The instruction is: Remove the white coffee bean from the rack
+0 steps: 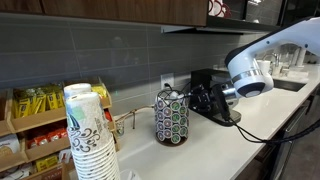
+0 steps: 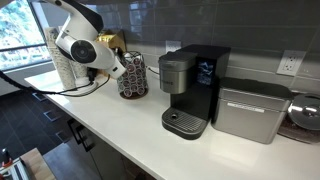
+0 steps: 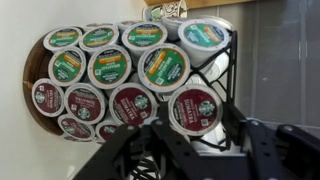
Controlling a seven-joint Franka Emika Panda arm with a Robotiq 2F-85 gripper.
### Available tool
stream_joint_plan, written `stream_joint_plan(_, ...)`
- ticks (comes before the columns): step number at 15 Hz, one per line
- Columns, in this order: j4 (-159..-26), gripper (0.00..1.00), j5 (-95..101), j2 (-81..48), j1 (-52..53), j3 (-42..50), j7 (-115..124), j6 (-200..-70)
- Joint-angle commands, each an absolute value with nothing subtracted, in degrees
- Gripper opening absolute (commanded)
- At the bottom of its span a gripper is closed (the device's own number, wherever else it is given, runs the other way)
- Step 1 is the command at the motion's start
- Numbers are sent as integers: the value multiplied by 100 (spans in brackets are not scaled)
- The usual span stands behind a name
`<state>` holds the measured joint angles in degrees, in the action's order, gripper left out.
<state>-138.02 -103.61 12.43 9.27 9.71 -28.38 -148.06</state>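
Note:
The rack [image 1: 172,118] is a dark wire carousel full of round-lidded pods, standing on the white counter; it also shows in an exterior view [image 2: 132,76]. In the wrist view the rack [image 3: 120,70] lies sideways and fills the frame, with green and dark red lids. My gripper [image 3: 190,140] is open, its black fingers spread close in front of the rack's top end; it also shows in both exterior views [image 1: 205,100] [image 2: 122,70]. A pale shape [image 3: 208,125] shows between the wires under a dark red lid; I cannot tell if it is the white coffee bean.
A tall stack of paper cups [image 1: 90,135] and a wooden shelf of yellow packets [image 1: 30,112] stand beside the rack. A black coffee machine [image 2: 190,90] and a silver box [image 2: 250,110] stand on its other side. The tiled wall is right behind.

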Motion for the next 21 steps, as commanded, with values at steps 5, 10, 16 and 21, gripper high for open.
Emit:
stream_joint_plan(5, -13751, 50, -10647, 1158, 901, 1051, -3064, -14639)
stream_joint_plan(10, -13744, 50, -10732, 1145, 904, 1066, -3044, -14575)
stream_joint_plan(16, -13763, 57, -10749, 1056, 70, 344, -2971, -14294)
stream_joint_plan(21, -13765, 59, -10763, 1006, -105, 210, -2970, -14242)
